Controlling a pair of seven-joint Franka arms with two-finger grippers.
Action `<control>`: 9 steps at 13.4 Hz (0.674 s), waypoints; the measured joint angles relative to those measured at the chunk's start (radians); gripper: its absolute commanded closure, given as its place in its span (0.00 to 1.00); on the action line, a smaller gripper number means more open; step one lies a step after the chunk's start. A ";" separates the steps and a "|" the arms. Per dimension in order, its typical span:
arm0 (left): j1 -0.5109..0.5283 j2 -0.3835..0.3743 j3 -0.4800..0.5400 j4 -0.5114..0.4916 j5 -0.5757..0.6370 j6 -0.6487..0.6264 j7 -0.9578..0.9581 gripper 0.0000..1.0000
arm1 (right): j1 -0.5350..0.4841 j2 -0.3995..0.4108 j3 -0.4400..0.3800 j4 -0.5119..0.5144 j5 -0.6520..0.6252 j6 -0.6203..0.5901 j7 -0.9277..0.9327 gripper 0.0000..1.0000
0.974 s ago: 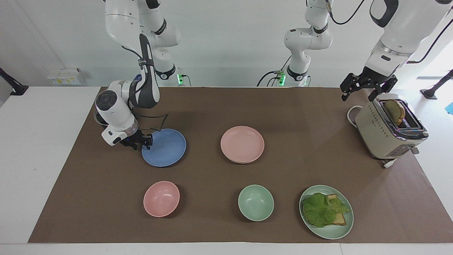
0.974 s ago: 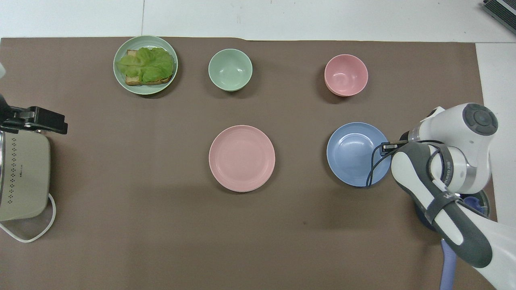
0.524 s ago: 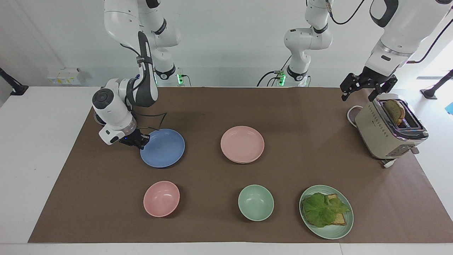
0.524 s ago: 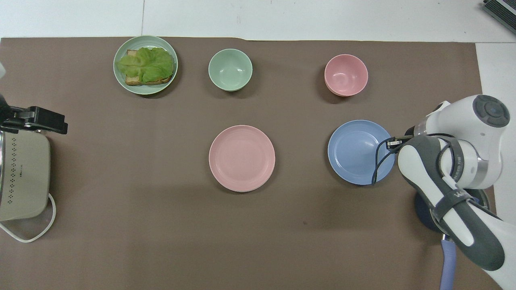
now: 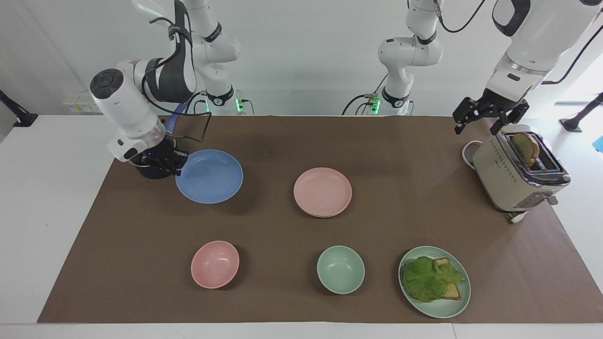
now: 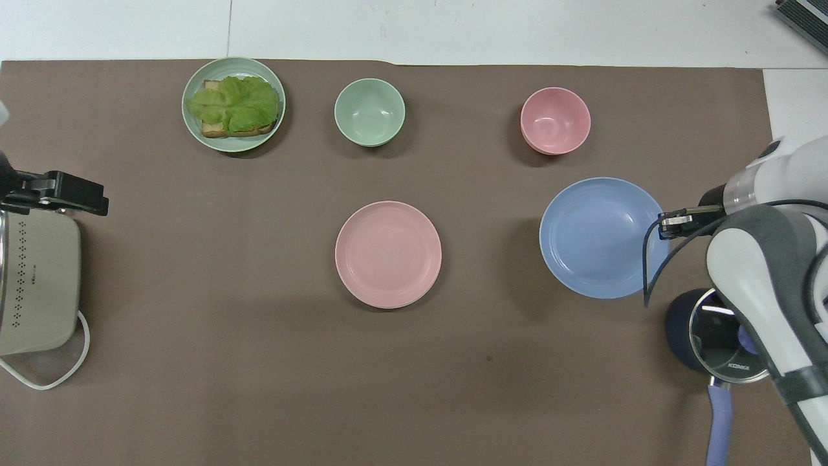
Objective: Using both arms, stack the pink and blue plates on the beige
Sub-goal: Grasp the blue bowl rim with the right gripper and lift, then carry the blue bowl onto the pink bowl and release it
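Look at the facing view: under the pink plate [image 5: 322, 190] at frame centre a second rim shows, which the overhead view hides. At left, your right gripper [image 5: 175, 160] is clenched on the blue plate [image 5: 209, 176], lifted. Your left gripper [image 5: 485, 120] waits spread over the toaster [image 5: 511, 176].

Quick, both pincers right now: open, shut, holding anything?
Right pincer: shut on the rim of the blue plate, which is lifted off the table.
Left pincer: open, holding nothing, waiting over the toaster.

"KONKA" on pot lid [image 6: 728, 343]
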 measured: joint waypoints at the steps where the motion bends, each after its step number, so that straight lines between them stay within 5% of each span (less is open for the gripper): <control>1: 0.000 0.000 0.000 0.000 0.000 0.000 0.000 0.00 | 0.013 0.001 0.010 0.000 0.000 0.004 0.000 1.00; 9: 0.000 0.000 0.000 0.000 0.000 0.000 0.000 0.00 | 0.228 0.078 0.031 0.071 0.026 0.040 0.179 1.00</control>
